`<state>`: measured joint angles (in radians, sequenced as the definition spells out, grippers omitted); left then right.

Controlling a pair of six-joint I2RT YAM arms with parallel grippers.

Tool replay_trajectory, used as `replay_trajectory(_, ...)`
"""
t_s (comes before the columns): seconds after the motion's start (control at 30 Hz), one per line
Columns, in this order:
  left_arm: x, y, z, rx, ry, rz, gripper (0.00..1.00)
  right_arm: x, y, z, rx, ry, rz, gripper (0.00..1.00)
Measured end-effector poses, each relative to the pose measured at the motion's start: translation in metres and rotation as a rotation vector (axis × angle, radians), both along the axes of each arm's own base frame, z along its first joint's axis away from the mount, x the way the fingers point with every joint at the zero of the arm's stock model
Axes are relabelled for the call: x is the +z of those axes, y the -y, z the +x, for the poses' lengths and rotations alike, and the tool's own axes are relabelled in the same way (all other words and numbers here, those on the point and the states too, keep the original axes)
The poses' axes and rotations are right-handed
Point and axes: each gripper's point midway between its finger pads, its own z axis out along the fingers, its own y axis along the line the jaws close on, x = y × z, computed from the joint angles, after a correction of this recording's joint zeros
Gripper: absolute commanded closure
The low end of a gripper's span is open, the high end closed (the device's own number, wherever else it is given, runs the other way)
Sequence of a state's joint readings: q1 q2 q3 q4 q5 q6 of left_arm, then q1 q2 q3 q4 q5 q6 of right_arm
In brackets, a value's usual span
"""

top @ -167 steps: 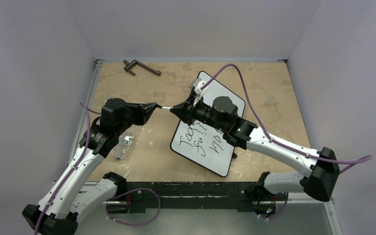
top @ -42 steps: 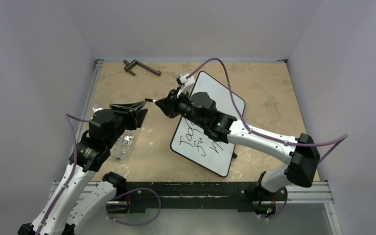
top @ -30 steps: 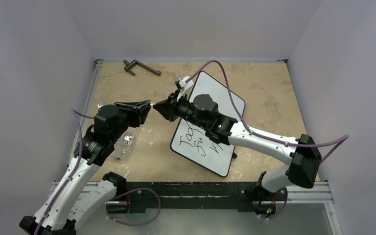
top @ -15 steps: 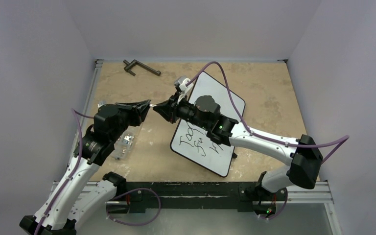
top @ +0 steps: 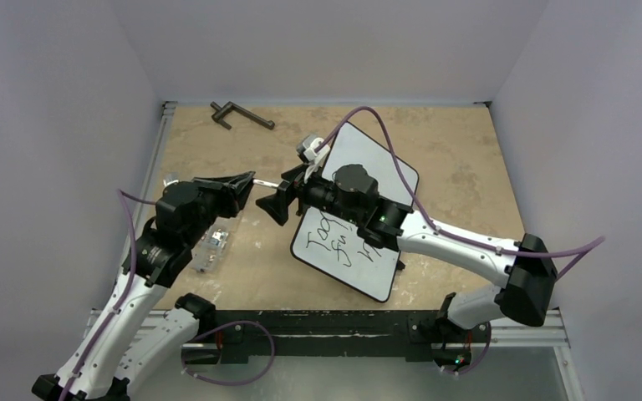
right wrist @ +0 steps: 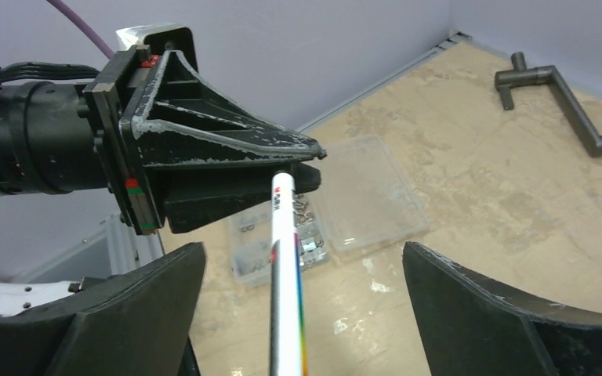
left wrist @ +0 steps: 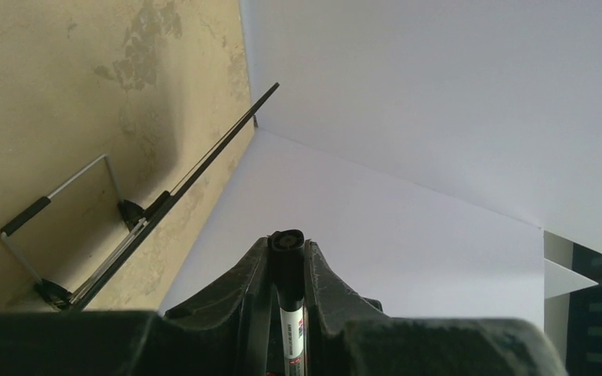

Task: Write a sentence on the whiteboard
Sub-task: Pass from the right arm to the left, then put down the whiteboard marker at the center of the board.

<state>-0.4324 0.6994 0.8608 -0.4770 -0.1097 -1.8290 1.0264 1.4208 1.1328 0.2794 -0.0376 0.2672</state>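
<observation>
Top view: your left gripper (top: 247,180) is clamped on the marker (top: 266,180). Only a short white stretch of it shows between the two grippers. Left wrist view agrees: the fingers (left wrist: 331,294) pinch the barrel and the dark end pokes out. The rest of the marker is cut off by the lower edge.

Your right gripper (top: 280,193) faces the left one from 3 o'clock, jaws wide. In the right wrist view the barrel runs up the gap, clear of both fingers (right wrist: 125,313).

Whiteboard (top: 364,150) lies angled at 3 o'clock of the table (top: 468,167) centre, with the right arm (top: 460,242) crossing it. The sentence (top: 340,242) sits on its near half. Three slanted lines begin, but the arm covers their ends, so you can only read the first few letters of each.

Left wrist view catches the board's rim edge-on, with a wire foot (left wrist: 25,214) under it.

Box (top: 213,245) of screws at 8 o'clock, partly hidden by the left arm (top: 146,267). Crank (top: 242,115) at 11 o'clock, by the far edge.
</observation>
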Motion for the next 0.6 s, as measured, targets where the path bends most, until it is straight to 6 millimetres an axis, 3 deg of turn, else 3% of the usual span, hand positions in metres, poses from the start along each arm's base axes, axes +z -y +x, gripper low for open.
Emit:
replay_trajectory(0.17,0.003,-0.009,-0.006,0.020,0.022,0.026,1.00,0.009,0.019,-0.005,-0.026,0.004,-0.032,0.01)
replay_trajectory(0.27,-0.004,-0.016,-0.010,0.032,0.013,0.084,1.00,0.027,0.034,-0.008,-0.056,0.014,-0.025,0.01)
replay_trajectory(0.43,-0.008,-0.031,-0.016,0.039,0.005,0.236,1.00,0.052,0.063,-0.015,-0.108,0.022,-0.015,0.01)
replay_trajectory(0.6,-0.006,-0.043,-0.023,0.012,0.017,0.426,1.00,0.056,0.092,-0.016,-0.182,0.020,-0.053,0.01)
